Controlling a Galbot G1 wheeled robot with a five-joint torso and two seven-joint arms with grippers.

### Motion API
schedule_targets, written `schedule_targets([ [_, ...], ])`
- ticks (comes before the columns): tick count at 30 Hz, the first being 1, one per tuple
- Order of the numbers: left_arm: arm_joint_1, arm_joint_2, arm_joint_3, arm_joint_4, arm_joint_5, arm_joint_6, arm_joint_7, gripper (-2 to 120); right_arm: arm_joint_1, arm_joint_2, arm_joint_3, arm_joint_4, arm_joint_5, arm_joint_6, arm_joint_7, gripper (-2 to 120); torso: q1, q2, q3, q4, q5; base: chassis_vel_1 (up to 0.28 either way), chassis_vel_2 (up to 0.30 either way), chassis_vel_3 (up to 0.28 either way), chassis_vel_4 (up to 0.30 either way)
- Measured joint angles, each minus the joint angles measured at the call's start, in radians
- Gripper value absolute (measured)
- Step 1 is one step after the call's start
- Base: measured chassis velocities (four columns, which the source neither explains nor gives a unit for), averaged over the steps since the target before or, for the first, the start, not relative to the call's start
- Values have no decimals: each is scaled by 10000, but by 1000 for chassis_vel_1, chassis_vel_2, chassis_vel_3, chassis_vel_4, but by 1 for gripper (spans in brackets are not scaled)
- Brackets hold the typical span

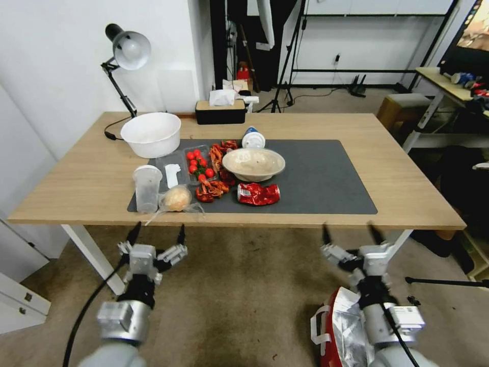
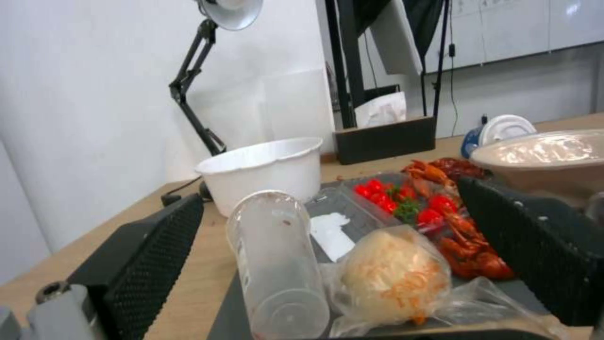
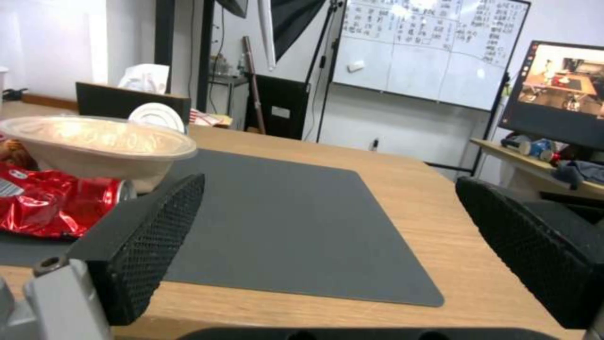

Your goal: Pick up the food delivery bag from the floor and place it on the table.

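The red-and-white food delivery bag (image 1: pixel 342 326) with silver foil lining and a white strap handle stands on the brownish carpet floor (image 1: pixel 239 295) at the lower right, partly hidden behind my right arm. My right gripper (image 1: pixel 351 233) hangs open above and beyond the bag, just short of the table's front edge, its fingers (image 3: pixel 151 245) spread wide with nothing between them. My left gripper (image 1: pixel 158 232) is open too, level with the table's (image 1: pixel 407 173) front edge at the left. The light-wood table carries a dark grey mat (image 1: pixel 326 178).
On the mat's left half lie a plastic cup (image 1: pixel 147 187), a bagged bun (image 1: pixel 176 198), tomatoes (image 1: pixel 197 162), crayfish (image 1: pixel 211 189), a lidded bowl (image 1: pixel 253 163) and a crushed red can (image 1: pixel 258 193). The mat's right half (image 3: pixel 283 222) is bare. A tissue box (image 1: pixel 220 112) and lamp (image 1: pixel 127 51) stand behind.
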Motion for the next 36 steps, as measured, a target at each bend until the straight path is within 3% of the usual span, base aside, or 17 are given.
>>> schedule_targets([
  [4, -62, 129, -14, 135, -231, -126, -53, 100, -13, -10, 0, 79, 19, 1, -56, 100, -2, 0, 0, 9, 5, 0, 0, 0, 0],
  [13, -25, 169, -99, 348, -321, -803, 115, 100, -11, 17, -15, 43, -30, 1, -163, 100, -2, 1, -1, 7, 5, 0, 0, 0, 0],
  [20, -47, 162, -85, 460, -244, -939, 89, 100, -99, 34, 13, 106, -154, 3, -381, 100, -39, -78, -40, 7, 4, 0, 0, 0, 0],
  [36, -82, 123, -17, 690, -209, -1157, 92, 100, -132, 116, -35, 331, -221, -238, -299, 100, -420, -957, -534, 6, 4, 0, 0, 0, 0],
])
